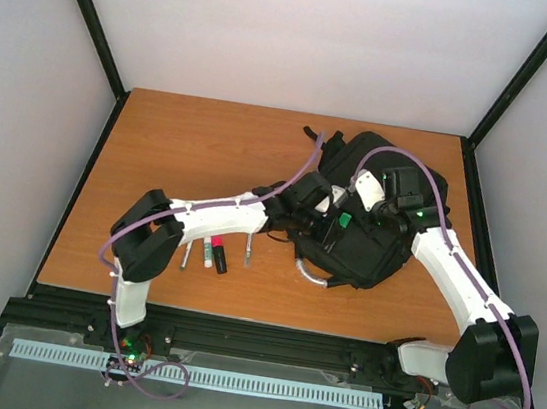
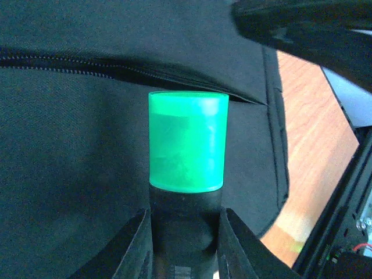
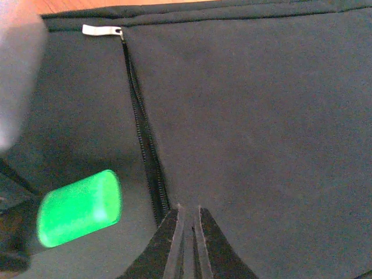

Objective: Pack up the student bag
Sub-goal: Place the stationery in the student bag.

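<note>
Left wrist: left fingers point(image 2: 136, 247) grip the green marker point(image 2: 187, 142); right fingers point(image 3: 167, 247), shut beside the zip point(image 3: 142, 139), should lift the bag point(image 3: 261, 116) open wider.

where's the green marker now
The marker sits in the left gripper, over the bag, beside its zip, in the top view right of centre.

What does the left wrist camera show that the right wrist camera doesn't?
Only the left wrist view: the left hand gripping the black barrel of a green-capped marker pen, the cap aimed at the bag's zip.
Only the right wrist view: a small silver metal zip pull at the zip's far end, and the right hand with its tips shut beside the zip's near end. Whether it pinches fabric I cannot tell.
Both: the large black fabric backpack, its zip and the marker's green cap.
</note>
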`<state>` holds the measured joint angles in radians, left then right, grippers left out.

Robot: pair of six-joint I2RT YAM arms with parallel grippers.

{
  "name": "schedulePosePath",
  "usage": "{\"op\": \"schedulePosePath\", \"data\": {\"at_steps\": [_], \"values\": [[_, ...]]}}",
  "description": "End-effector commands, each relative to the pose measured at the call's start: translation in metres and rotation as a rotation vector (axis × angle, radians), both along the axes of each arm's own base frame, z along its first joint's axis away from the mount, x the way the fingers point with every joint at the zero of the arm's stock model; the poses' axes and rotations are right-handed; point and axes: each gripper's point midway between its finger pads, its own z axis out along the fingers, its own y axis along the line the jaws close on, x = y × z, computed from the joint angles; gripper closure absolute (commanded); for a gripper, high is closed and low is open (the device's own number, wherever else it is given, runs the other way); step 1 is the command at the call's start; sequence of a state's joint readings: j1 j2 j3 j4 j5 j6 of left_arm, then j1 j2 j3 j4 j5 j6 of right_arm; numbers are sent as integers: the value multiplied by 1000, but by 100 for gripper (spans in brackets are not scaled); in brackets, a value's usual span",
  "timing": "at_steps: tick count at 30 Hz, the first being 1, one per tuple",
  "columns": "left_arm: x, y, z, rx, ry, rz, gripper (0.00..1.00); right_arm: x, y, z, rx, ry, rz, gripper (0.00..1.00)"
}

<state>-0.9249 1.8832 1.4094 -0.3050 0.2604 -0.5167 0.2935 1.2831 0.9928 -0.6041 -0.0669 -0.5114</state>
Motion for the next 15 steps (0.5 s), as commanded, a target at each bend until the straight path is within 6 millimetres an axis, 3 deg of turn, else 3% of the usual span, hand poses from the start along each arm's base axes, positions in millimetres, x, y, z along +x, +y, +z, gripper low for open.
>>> {"op": "schedulePosePath", "data": {"at_steps": [1,8,15], "values": [[16,-10,-5,-31,32,61,99,-3,6,6,27,-7,18,91],[20,3,-25,-3,75,127,99,7,-3,-34,-72,30,9,68],[16,9,-40,11,105,147,99,17,-3,-55,-114,67,21,61]]}}
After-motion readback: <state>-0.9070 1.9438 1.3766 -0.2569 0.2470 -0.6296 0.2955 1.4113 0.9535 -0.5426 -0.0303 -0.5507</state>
